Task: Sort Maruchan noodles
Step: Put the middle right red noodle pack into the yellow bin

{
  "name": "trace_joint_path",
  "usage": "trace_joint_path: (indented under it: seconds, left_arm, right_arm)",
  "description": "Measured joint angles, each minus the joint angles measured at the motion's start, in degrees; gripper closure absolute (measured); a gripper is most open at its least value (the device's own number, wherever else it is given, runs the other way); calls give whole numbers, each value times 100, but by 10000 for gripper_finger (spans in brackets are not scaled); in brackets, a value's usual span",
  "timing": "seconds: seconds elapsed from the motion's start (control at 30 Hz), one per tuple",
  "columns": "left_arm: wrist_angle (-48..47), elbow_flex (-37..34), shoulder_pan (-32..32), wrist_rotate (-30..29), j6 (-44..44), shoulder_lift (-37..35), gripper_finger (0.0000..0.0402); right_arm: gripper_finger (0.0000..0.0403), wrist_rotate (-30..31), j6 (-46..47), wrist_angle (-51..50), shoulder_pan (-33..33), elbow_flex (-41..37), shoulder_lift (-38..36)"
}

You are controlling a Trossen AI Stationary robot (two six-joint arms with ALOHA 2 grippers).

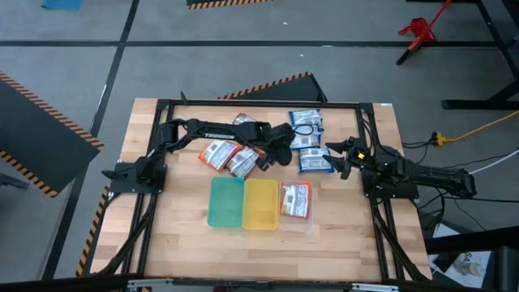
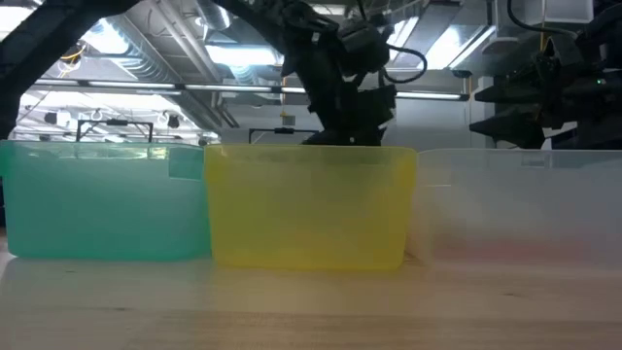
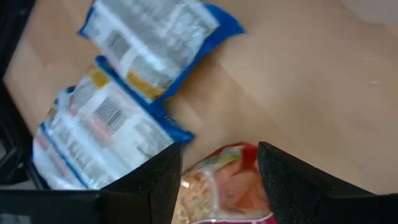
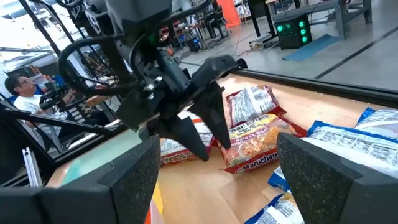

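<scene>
Left gripper (image 1: pixel 263 162) is hovering over a red Maruchan packet (image 4: pixel 255 146); right gripper (image 1: pixel 336 158) is waiting spread wide.

Left gripper's fingers (image 3: pixel 155 186) are standing apart astride the red packet's end, not clenched on it. "Maruchan" is reading clearly on that wrapper; other print is too small. Orange-and-white packets (image 1: pixel 217 152) are lying at the left gripper's 9 o'clock, blue-and-white packets (image 1: pixel 306 123) at its 1 o'clock. One more packet (image 1: pixel 296 199) is sitting in the clear tray (image 1: pixel 297 225), at 3 o'clock from the yellow tray (image 1: pixel 260 203) and green tray (image 1: pixel 226 201). Right gripper, released, is holding nothing beside a blue-and-white packet (image 1: pixel 313 161).
</scene>
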Motion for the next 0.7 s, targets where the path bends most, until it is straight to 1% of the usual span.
trace_joint_path:
  seconds: [0.23, 0.37, 0.43, 0.7]
  left_arm:
    - [7, 2, 16, 91, 367, 108, 199]
    - [54, 2, 7, 92, 568, 292, 198]
    - [283, 2, 9, 41, 567, 412, 198]
    - [461, 7, 96, -226, 514, 639, 198]
  right_arm:
    - [97, -50, 0, -8, 0, 0, 1]
    - [97, -51, 0, -8, 0, 0, 2]
    - [97, -55, 0, -8, 0, 0, 2]
    - [97, -100, 0, -17, 0, 0, 0]
